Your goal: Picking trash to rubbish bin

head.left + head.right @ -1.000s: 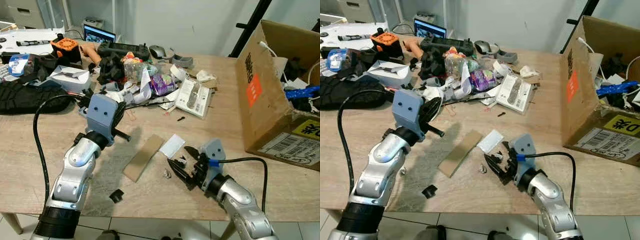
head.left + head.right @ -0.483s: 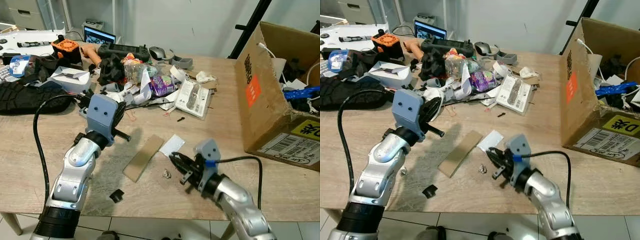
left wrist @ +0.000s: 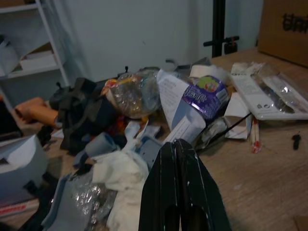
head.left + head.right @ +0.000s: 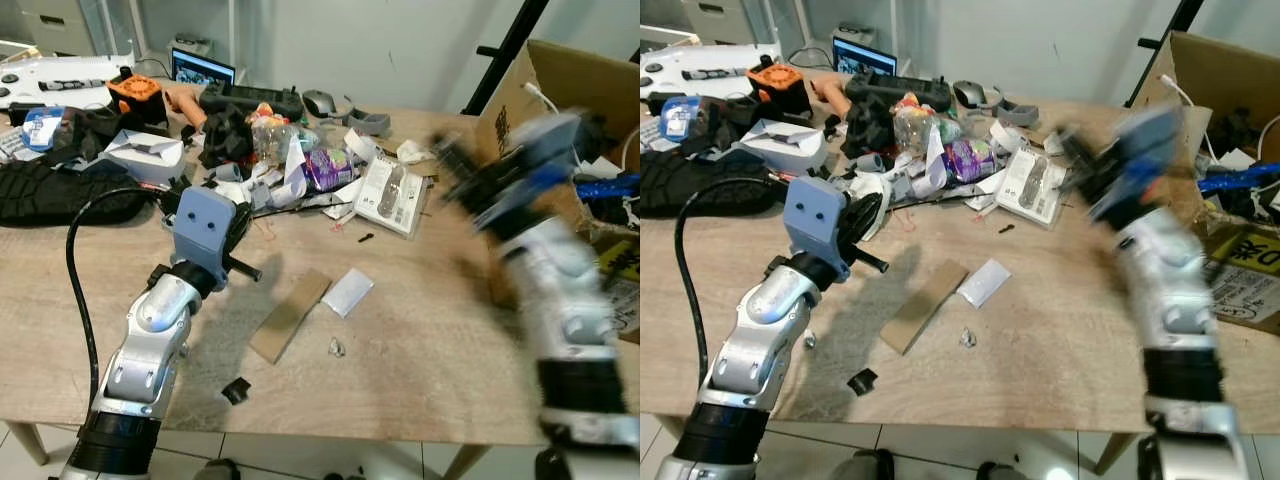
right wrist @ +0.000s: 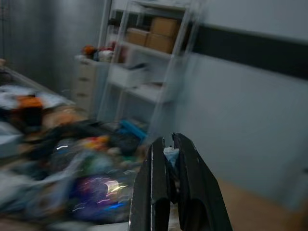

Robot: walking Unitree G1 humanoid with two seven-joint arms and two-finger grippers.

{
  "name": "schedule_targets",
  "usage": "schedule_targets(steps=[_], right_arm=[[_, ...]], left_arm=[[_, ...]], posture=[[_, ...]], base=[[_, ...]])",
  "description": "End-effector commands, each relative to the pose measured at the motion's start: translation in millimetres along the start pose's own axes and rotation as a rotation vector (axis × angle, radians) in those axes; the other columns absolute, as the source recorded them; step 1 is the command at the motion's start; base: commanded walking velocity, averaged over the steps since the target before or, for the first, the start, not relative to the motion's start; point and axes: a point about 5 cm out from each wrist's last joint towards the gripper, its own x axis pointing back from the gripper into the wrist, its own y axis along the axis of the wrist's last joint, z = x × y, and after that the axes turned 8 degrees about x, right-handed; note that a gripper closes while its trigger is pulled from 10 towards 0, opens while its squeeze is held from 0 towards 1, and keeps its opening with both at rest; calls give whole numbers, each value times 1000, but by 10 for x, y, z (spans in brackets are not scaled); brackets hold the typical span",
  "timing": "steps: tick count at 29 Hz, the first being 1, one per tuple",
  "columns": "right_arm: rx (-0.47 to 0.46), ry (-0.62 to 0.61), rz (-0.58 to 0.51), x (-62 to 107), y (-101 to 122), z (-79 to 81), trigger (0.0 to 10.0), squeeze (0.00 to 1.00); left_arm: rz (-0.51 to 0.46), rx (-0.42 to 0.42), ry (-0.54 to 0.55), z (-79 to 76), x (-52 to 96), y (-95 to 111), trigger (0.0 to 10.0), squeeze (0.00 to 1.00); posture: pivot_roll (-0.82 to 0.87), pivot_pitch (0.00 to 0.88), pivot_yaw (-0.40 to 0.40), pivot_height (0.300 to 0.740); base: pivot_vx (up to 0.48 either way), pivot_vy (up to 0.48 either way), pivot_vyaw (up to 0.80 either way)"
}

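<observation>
My right arm is raised and blurred above the table's right side, with its gripper (image 4: pixel 452 160) close to the open cardboard box (image 4: pixel 520 215). In the right wrist view the gripper (image 5: pixel 169 144) is shut on a small pale scrap (image 5: pixel 171 156) pinched between the fingers. On the table lie a cardboard strip (image 4: pixel 288 316), a white slip of paper (image 4: pixel 347 292), a tiny crumpled bit (image 4: pixel 336 348) and a black fragment (image 4: pixel 234 391). My left gripper (image 3: pixel 175 145) is shut on nothing and points at the heap of trash (image 4: pixel 300 165).
The heap at the back of the table holds a plastic bottle (image 3: pixel 134 94), a purple wrapper (image 3: pixel 208 96), tissue (image 3: pixel 120 171) and a blister pack (image 4: pixel 390 195). A black bag (image 4: pixel 50 195) and a white box (image 4: pixel 145 155) sit at the left. Assorted items lie in the cardboard box.
My right arm swung up from the table near the white slip to the right, toward the cardboard box. The small pale scrap by its fingers is now held in the gripper. The left arm stayed put.
</observation>
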Motion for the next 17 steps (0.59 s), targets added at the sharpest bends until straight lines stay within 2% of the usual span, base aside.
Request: schedule_targets(steps=[1, 2, 3, 4, 6, 7, 8, 10, 11, 12, 13, 14, 17], right_arm=[[35, -73, 51, 82, -84, -182, 9804, 0], [94, -135, 66, 97, -52, -381, 10000, 0], [132, -299, 116, 215, -32, -773, 10000, 0], [132, -299, 116, 215, -32, -773, 10000, 0], [147, -424, 172, 357, -48, -1025, 10000, 0], [147, -424, 172, 357, -48, -1025, 10000, 0], [179, -482, 223, 447, -76, -1143, 10000, 0], [179, -482, 223, 447, -76, -1143, 10000, 0], [205, -542, 269, 546, -101, -1247, 10000, 0], [205, -542, 269, 546, -101, -1247, 10000, 0], [216, -611, 306, 652, -111, -1355, 10000, 118], [223, -664, 330, 721, -119, -1431, 10000, 1000], [227, -707, 343, 763, -134, -1494, 10000, 1000]], left_arm=[[11, 3, -4, -10, 4, -41, 10000, 0], [12, 3, -3, -8, 1, -49, 10000, 0], [13, 8, 1, -16, 16, -55, 10000, 0], [13, 8, 1, -16, 16, -55, 10000, 0], [15, 11, 0, -24, 31, -62, 10000, 0], [15, 11, 0, -24, 31, -62, 10000, 0], [17, 12, -1, -24, 28, -69, 10000, 0], [17, 12, -1, -24, 28, -69, 10000, 0], [19, 12, -1, -25, 30, -74, 10000, 0], [19, 12, -1, -25, 30, -74, 10000, 0], [21, 13, -4, -27, 30, -75, 10000, 0], [22, 13, -6, -24, 22, -78, 10000, 0], [23, 14, -8, -21, 12, -78, 10000, 0]], posture=[[35, 201, -69, 740], [32, 211, -71, 740], [26, 201, -69, 740], [26, 201, -69, 740], [26, 201, -69, 740], [26, 201, -69, 740], [25, 217, -71, 740], [25, 217, -71, 740], [21, 227, -68, 740], [21, 227, -68, 740], [21, 209, -63, 740], [20, 224, -63, 740], [16, 231, -60, 740]], base=[[0, 0, 0], [0, 0, 0], [0, 0, 0], [0, 0, 0], [0, 0, 0], [0, 0, 0], [0, 0, 0], [0, 0, 0], [0, 0, 0], [0, 0, 0], [0, 0, 0], [0, 0, 0], [0, 0, 0]])
